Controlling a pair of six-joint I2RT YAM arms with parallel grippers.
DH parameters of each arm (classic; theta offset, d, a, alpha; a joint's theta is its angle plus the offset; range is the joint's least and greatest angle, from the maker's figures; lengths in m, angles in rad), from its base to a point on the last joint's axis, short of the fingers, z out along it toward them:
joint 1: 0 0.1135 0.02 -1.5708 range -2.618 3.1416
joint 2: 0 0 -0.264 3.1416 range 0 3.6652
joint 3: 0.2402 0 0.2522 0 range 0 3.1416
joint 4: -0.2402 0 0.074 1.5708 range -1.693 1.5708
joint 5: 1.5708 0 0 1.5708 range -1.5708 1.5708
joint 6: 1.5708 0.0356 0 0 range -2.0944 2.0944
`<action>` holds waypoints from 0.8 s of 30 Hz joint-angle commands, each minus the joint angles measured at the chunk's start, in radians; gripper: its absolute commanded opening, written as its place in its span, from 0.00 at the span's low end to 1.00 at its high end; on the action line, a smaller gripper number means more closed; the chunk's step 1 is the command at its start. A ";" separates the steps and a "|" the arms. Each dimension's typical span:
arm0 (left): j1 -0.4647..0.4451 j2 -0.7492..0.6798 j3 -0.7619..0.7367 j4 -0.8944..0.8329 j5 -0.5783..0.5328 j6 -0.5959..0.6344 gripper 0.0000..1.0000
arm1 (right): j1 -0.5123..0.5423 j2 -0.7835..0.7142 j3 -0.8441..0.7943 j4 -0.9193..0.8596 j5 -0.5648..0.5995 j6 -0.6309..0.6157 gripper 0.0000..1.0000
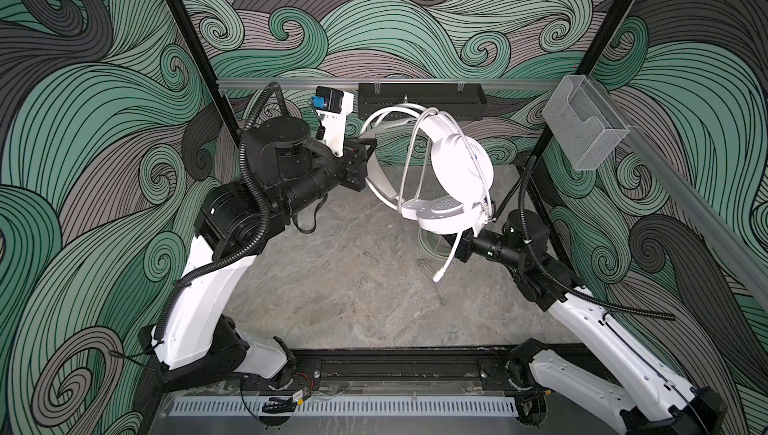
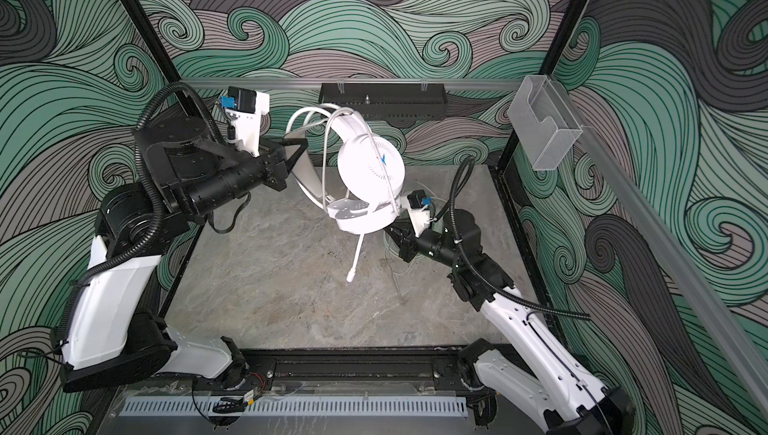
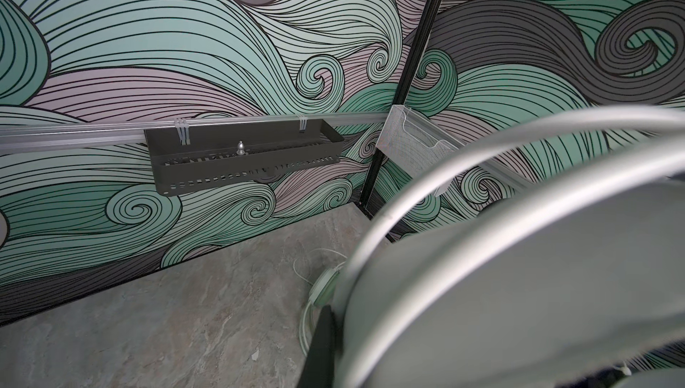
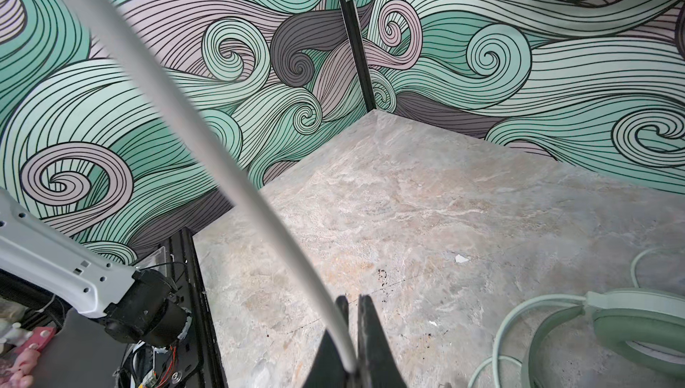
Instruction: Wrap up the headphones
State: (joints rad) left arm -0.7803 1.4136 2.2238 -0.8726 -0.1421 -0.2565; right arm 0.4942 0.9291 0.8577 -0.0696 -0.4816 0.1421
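Left gripper [image 1: 370, 154] clamped the headband [image 1: 380, 185] of the white headset [image 1: 461, 167], held clear of the tabletop [image 1: 332, 279] near its far edge. Right gripper [image 4: 350, 299] pinched shut on its cable [image 4: 207, 137]. Mint headset [image 4: 637, 326] lay on the tabletop toward the right edge.

Both top views high overhead, facing down, wrist views close-in, all sharing the stone table [image 1: 353, 287]
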 commanded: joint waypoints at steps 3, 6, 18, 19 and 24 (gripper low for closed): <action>-0.001 -0.008 0.034 0.087 -0.028 -0.088 0.00 | -0.003 0.024 0.002 0.004 -0.015 0.008 0.00; -0.002 -0.011 0.017 0.127 -0.039 -0.128 0.00 | -0.002 0.027 0.001 0.012 -0.007 0.017 0.00; 0.000 0.036 0.061 0.167 0.009 -0.172 0.00 | 0.014 0.038 -0.004 0.069 -0.013 0.028 0.08; 0.000 0.035 0.060 0.158 0.013 -0.175 0.00 | 0.013 0.044 0.001 0.075 -0.017 0.024 0.10; 0.000 0.022 0.045 0.156 0.019 -0.188 0.00 | 0.014 0.084 0.026 0.095 -0.039 0.011 0.12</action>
State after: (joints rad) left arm -0.7803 1.4662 2.2387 -0.8234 -0.1448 -0.3801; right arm 0.5030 0.9874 0.8616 -0.0021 -0.5003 0.1638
